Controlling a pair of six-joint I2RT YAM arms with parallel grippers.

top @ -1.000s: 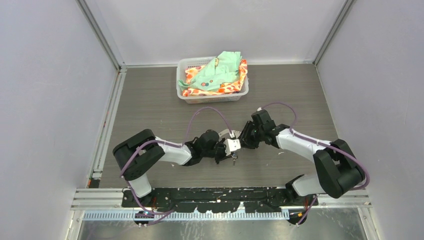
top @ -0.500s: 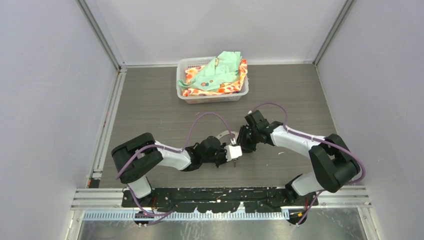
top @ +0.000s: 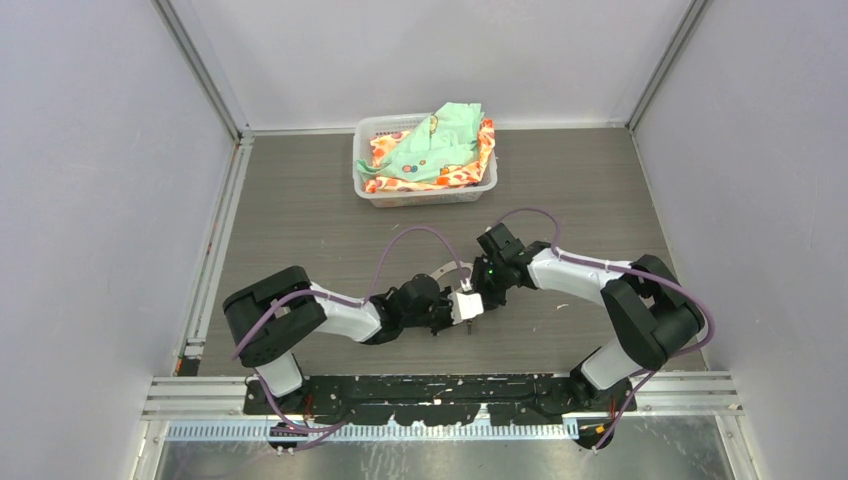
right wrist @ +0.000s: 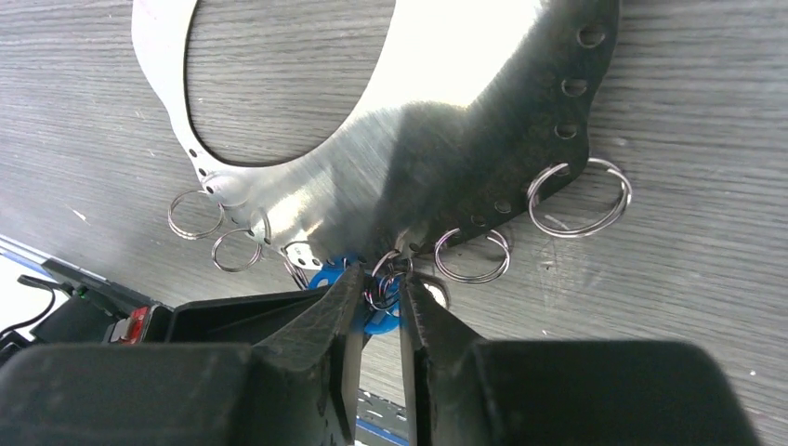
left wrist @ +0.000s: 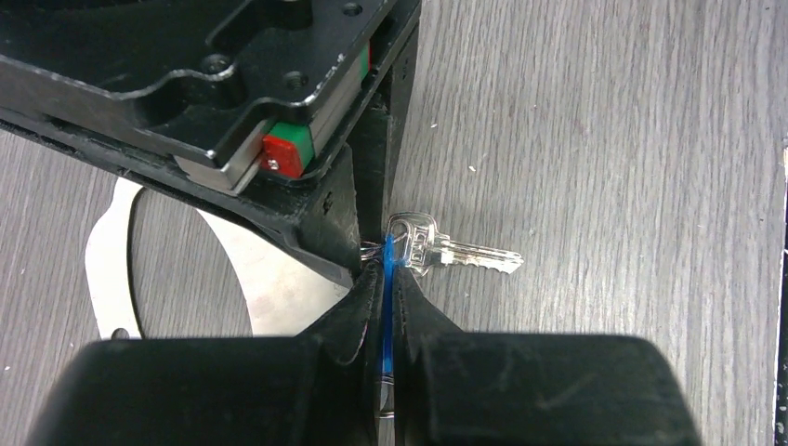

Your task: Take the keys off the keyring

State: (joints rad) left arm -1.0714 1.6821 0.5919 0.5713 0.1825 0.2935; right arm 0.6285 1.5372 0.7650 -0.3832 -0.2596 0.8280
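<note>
Left hand: clamped on the blue tag of the keys.
Right hand: jaws nearly together round a small loop; a true pinch, cannot tell.
Keyring: flat on the surface, keys at its 5 o'clock rim from above.
Do well: steady the tag, part the loop, draw the keys toward 5 o'clock.

The top camera looks steeply down from behind the arm bases over the whole bench. Both wrist cameras peer along their jaws, very near, facing each other, sharing the keyring and keys.
</note>
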